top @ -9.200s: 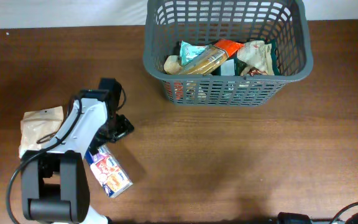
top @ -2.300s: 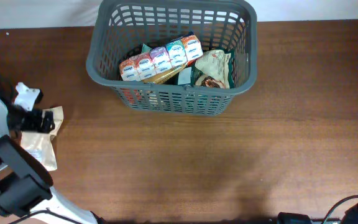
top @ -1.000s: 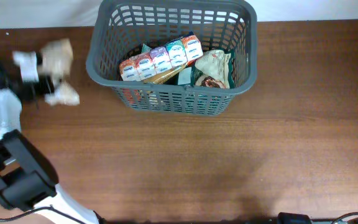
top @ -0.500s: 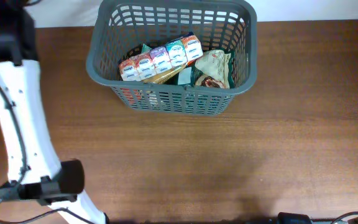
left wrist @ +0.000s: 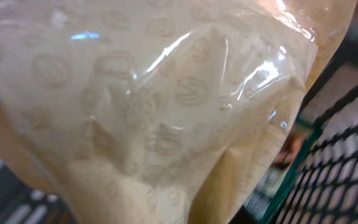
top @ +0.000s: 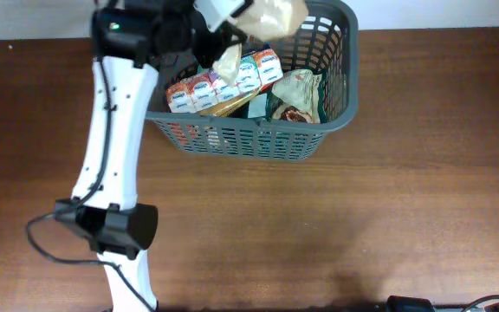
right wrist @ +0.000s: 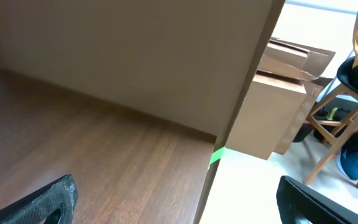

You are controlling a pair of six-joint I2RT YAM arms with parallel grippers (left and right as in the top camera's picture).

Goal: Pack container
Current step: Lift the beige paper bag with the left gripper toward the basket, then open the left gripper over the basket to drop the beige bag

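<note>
The container [top: 336,80], a dark grey lattice basket, stands at the back of the table. Inside it lie a strip of multi-coloured packets [top: 223,82] and a green and beige packet [top: 301,91]. My left gripper [top: 235,29] hangs over the basket's back left part, shut on a tan plastic packet [top: 274,15]. That packet [left wrist: 166,112] fills the left wrist view and hides the fingers; the basket's lattice [left wrist: 347,168] shows at the right. My right gripper [right wrist: 179,208] stands open over the table's edge, holding nothing.
The left arm [top: 111,147] stretches from its base [top: 111,227] up to the basket. In the right wrist view the table edge [right wrist: 207,180] runs past a light floor, with cardboard boxes [right wrist: 278,106] and a stool [right wrist: 334,118] beyond.
My left arm has swung from the table's far left to above the basket, carrying the tan packet with it. The basket has shifted left, and the strip of packets is now in it.
</note>
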